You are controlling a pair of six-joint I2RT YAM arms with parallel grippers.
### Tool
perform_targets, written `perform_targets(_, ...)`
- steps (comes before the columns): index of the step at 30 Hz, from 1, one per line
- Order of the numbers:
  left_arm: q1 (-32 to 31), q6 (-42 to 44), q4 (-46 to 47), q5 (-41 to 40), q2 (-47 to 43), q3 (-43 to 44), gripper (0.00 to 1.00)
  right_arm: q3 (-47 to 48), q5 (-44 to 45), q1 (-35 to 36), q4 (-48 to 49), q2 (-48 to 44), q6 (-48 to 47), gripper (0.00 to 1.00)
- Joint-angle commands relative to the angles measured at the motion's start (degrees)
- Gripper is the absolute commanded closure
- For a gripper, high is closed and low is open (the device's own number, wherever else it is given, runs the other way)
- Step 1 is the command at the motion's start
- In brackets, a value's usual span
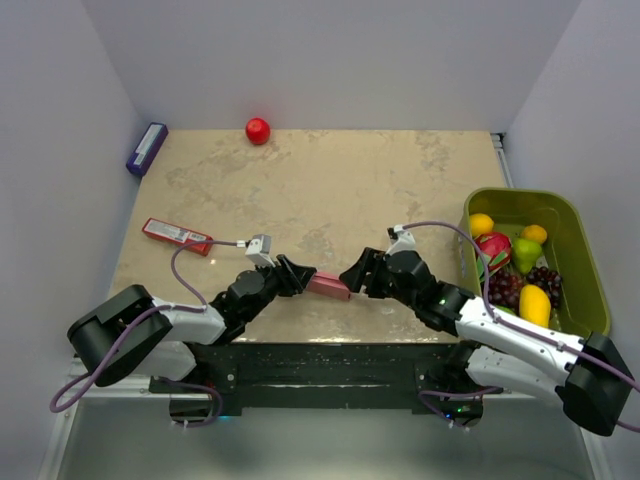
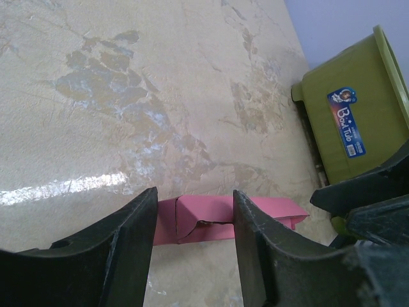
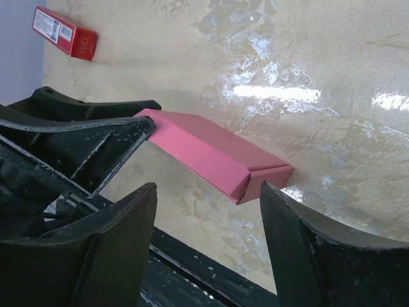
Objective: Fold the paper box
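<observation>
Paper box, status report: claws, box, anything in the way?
Left claw gripping paper box by one end. Right claw open around other end. Box looks folded shut. Red packet, green tub well aside.

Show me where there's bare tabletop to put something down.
Widest bare patch: mid-table, bordered by the red ball, red packet and green tub. A smaller strip lies beyond the tub, toward the far right corner. Crowded: the near edge, where the left end effector and right end effector flank the paper box; the tub is full of fruit.
</observation>
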Motion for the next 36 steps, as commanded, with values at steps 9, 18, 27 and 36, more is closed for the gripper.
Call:
perform_targets(9,-0.13,2.30,-8.12,1.51,2.07,-2.28,0.56,-2.88,-1.02,-1.25,7.81,1.84,2.08,0.36)
perform_targets(18,-0.13,2.56,-8.30,1.51,1.63,-2.19,0.56,-4.03,-1.11,-1.77,10.01,4.12,1.91,0.38)
perform_targets(27,-0.13,2.83,-8.39,1.51,1.63,-2.28,0.56,-4.56,-1.55,-1.95,10.80,5.09,2.00,0.39)
perform_targets(36,-0.13,2.91,-8.12,1.51,1.54,-2.54,0.57,-5.17,-1.63,-2.30,11.42,6.06,1.82,0.43)
